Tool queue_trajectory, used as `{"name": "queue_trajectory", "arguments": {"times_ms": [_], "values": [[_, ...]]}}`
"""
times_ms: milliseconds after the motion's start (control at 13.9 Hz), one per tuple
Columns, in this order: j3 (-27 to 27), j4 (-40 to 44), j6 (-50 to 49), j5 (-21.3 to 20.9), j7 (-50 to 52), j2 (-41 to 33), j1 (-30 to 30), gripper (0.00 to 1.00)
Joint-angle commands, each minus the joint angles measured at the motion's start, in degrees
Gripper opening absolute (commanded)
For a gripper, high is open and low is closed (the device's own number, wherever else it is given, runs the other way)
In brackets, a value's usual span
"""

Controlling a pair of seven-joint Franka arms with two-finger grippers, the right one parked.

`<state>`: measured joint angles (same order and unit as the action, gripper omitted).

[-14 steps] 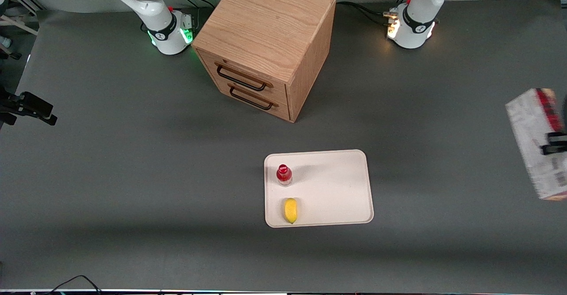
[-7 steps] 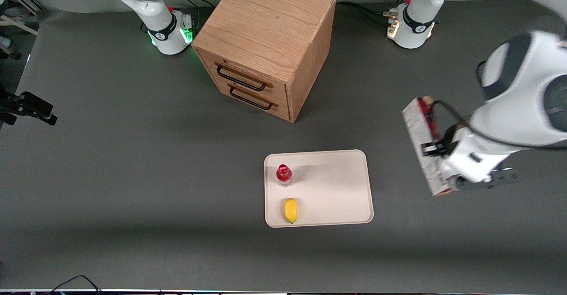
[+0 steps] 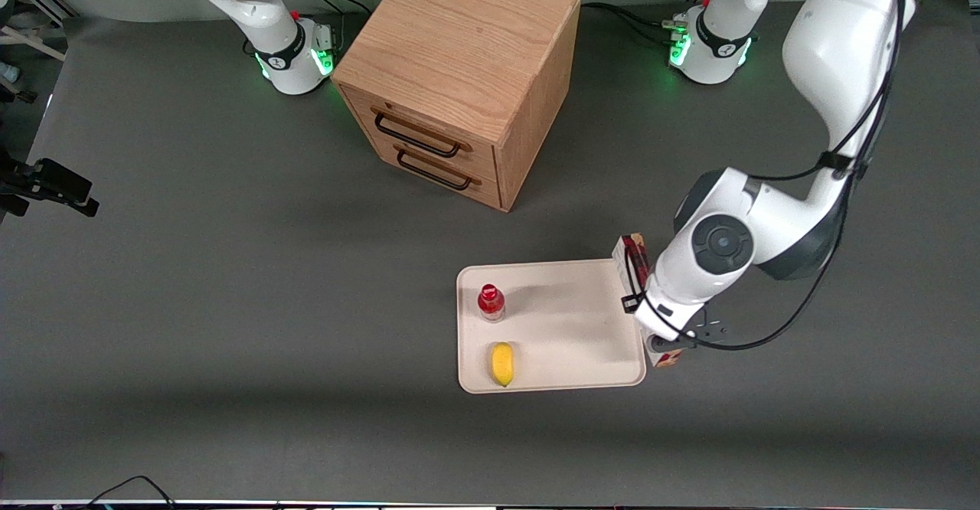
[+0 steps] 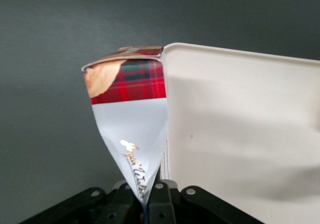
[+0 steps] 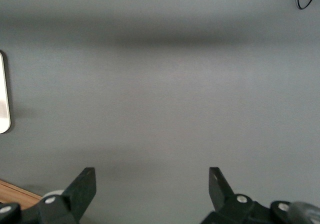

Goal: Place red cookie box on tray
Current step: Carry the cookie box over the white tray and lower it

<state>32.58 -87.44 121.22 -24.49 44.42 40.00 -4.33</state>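
The red cookie box [image 3: 633,253] hangs over the edge of the cream tray [image 3: 566,318] that lies toward the working arm's end of the table, with its length running along that edge. My left gripper [image 3: 641,302] is shut on the box near its middle, and the arm's wrist hides most of the box. In the left wrist view the box [image 4: 131,109] shows a red plaid band, a cookie picture and a white panel with gold script. It sits pinched between the black fingers of the gripper [image 4: 148,204], right beside the tray's rim [image 4: 170,84].
A small red-capped bottle [image 3: 491,302] and a yellow fruit [image 3: 501,363] stand on the tray's part toward the parked arm. A wooden two-drawer cabinet [image 3: 459,73] stands farther from the camera than the tray. The tray's edge [image 5: 3,92] shows in the right wrist view.
The left arm has swung in from the working arm's end of the table, carrying the box to the tray's edge. The box has come lower.
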Motion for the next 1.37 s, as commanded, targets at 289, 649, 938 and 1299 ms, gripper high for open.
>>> {"name": "queue_trajectory", "arguments": {"times_ms": [289,649,938,1299], "values": [[1.1,0.9,5.6,-7.8,0.9,5.5,0.1,0.0],[1.1,0.9,6.9,-9.2,0.9,6.4,0.1,1.0],[1.9,1.1,2.8,-8.2,0.9,3.3,-0.8,1.0],[1.0,5.0,-13.7,5.8,-9.9,-8.5,-3.6,1.0]]}}
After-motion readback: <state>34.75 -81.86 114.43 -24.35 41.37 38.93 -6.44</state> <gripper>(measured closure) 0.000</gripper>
